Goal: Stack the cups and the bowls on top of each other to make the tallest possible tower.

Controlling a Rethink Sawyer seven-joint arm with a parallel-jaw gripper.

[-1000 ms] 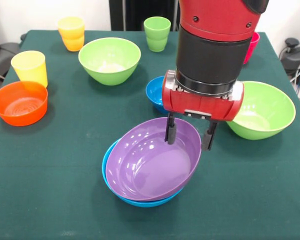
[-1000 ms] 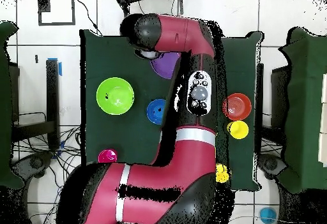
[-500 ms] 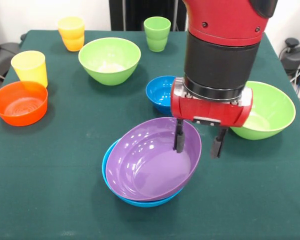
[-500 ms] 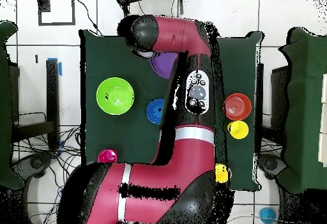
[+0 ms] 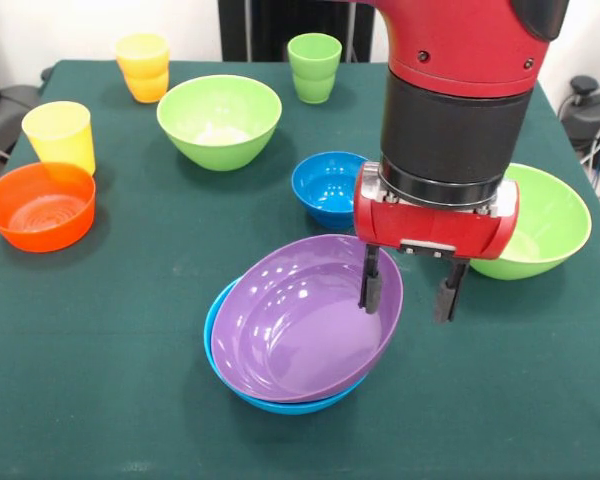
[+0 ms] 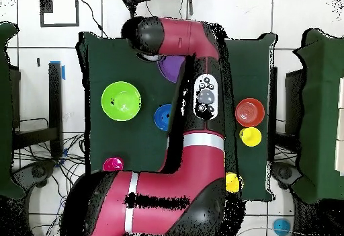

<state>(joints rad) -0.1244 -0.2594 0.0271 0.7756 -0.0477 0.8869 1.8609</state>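
The gripper (image 5: pixel 408 294) hangs with its fingers spread apart, holding nothing; both fingers are higher than the rim of the purple bowl (image 5: pixel 300 325). The purple bowl sits tilted inside the large blue bowl (image 5: pixel 242 385). The small blue bowl (image 5: pixel 325 186) stands just behind them. Two green bowls (image 5: pixel 220 120) (image 5: pixel 545 225), the orange bowl (image 5: pixel 40 205) and the yellow cup (image 5: pixel 58 135) stand apart on the green table (image 5: pixel 100 340).
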